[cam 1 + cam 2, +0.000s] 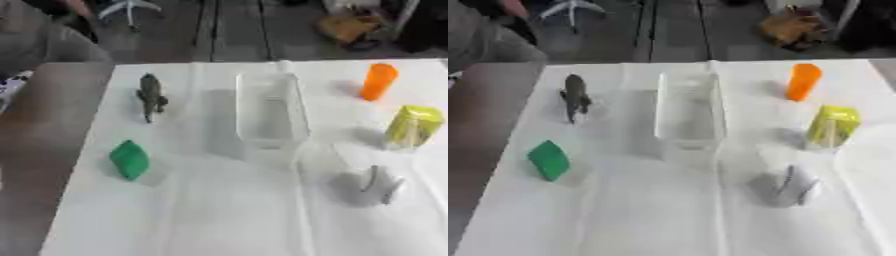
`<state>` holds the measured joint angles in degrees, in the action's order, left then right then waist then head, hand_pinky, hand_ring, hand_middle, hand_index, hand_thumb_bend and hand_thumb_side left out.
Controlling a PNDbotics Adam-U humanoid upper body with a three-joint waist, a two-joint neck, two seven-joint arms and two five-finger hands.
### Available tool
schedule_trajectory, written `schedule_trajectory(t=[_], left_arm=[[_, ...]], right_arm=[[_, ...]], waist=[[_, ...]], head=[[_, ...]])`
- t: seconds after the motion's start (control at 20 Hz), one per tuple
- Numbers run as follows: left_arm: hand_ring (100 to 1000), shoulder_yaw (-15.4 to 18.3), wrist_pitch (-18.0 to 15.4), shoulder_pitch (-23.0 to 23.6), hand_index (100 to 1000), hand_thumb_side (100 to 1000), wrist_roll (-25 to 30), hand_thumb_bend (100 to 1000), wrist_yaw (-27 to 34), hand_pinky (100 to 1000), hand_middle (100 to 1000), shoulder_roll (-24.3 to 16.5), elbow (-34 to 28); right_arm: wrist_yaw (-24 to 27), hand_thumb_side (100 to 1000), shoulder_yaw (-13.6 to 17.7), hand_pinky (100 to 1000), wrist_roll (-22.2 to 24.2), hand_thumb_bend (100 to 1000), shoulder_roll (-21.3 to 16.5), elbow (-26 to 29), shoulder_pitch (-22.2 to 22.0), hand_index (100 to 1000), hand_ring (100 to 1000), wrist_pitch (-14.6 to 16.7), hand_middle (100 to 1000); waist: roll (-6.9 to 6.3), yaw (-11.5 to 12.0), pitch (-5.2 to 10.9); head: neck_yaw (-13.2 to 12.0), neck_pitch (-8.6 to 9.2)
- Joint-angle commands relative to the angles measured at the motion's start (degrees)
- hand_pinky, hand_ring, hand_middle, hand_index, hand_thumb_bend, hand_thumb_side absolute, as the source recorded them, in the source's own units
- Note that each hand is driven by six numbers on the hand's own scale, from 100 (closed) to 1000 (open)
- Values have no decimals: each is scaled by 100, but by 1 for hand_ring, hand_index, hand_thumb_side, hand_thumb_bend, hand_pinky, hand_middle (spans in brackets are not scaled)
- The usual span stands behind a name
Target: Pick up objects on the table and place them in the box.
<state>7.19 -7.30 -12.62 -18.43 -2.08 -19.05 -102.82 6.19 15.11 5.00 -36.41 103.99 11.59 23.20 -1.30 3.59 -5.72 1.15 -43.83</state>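
Clear box (688, 112) among scattered objects

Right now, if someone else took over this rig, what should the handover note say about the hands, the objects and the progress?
Hands: neither the left nor the right hand shows in either view.
Box: the clear box stands mid-table on the white cloth; it looks empty.
Left of the box: a dark dinosaur figure and, nearer, a green object.
Right of the box: an orange object farthest, a yellow carton, and a grey object nearest.
Done: nothing placed yet.
Left: all five objects go into the box.
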Motion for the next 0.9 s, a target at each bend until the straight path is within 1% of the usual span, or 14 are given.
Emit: schedule_trajectory(t=[0.05, 0.9], left_arm=[[665, 1, -3, -57, 740, 1000, 21, 338, 7, 610, 626, -70, -105], [665, 5, -1, -57, 737, 1000, 21, 340, -1, 610, 626, -73, -118]], right_arm=[[34, 663, 26, 763, 3, 100, -98, 81, 46, 882, 772, 9, 762], [32, 661, 22, 764, 11, 100, -97, 96, 43, 882, 772, 7, 763]], waist=[[8, 5, 69], [4, 0, 68]], head=[[8, -29], [61, -29]])
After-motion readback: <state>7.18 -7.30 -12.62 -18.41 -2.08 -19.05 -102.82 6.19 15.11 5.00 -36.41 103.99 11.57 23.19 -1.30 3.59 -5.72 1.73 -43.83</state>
